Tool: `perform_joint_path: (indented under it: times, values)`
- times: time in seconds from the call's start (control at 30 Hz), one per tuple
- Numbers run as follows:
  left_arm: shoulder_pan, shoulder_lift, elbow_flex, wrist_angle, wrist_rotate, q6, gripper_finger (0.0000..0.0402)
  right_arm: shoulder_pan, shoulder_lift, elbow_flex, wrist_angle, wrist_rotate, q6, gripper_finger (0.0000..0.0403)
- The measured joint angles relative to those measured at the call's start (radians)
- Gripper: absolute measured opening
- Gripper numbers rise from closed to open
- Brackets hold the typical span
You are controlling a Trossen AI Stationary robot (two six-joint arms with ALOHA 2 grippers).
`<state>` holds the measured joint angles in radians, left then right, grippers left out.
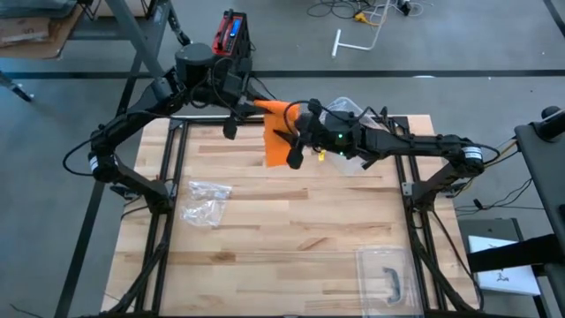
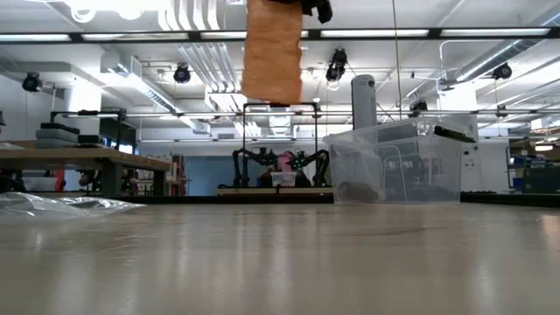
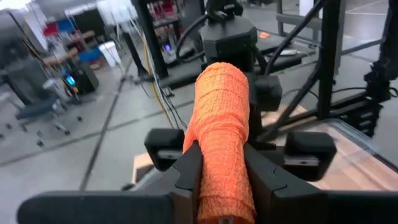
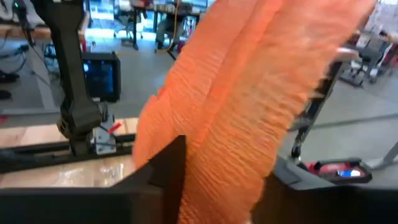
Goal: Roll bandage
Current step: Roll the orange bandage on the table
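Note:
The orange bandage is partly wound into a roll, and a loose strip hangs from it. The strip's lower end hangs free, high above the table. My left gripper is shut on the roll over the table's far middle. My right gripper reaches in from the table's right and stands open. The hanging strip passes between its fingers. My left gripper pinches the roll by its two sides between its two fingers. The fingers come in about level from the table's far left and lie along the roll, whose end sticks out past their tips. The roll is lifted clear and the strip hangs below it. My right gripper has the strip in the gap between its fingers. Whether they touch the strip, I cannot tell.
A crumpled clear plastic bag lies left of the table's middle. A clear plastic box stands at the far right under the right arm. A clear lid with a dark handle lies at the near right.

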<state>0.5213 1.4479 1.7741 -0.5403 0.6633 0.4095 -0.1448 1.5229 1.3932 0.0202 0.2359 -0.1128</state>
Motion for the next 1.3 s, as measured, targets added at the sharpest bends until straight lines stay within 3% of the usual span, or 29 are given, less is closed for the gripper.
perform_joint_path:
  times: [0.2,0.57,0.77,0.97,1.17,1.3]
  values:
    - [0.000,0.000,-0.020,0.062,-0.099,0.021,0.0063,0.000,-0.011,0.108,-0.187,0.001,0.042,0.0209]
    - [0.000,0.004,-0.032,0.067,-0.124,0.087,0.0068,0.000,-0.018,0.281,-0.480,0.001,0.063,0.0342]
    - [-0.001,0.001,-0.032,0.072,-0.128,0.087,0.0061,0.001,-0.031,0.272,-0.417,0.058,0.004,0.0344]
    - [-0.001,0.001,-0.032,0.066,-0.131,0.106,0.0066,-0.019,-0.124,0.184,-0.345,0.079,-0.020,0.0323]
    - [-0.001,0.014,-0.032,0.068,-0.131,0.133,0.0060,-0.041,-0.178,0.025,-0.041,-0.039,-0.012,0.0311]
    - [-0.001,0.023,-0.034,0.073,-0.131,0.146,0.0067,-0.055,-0.179,0.002,0.002,-0.066,0.009,0.0303]
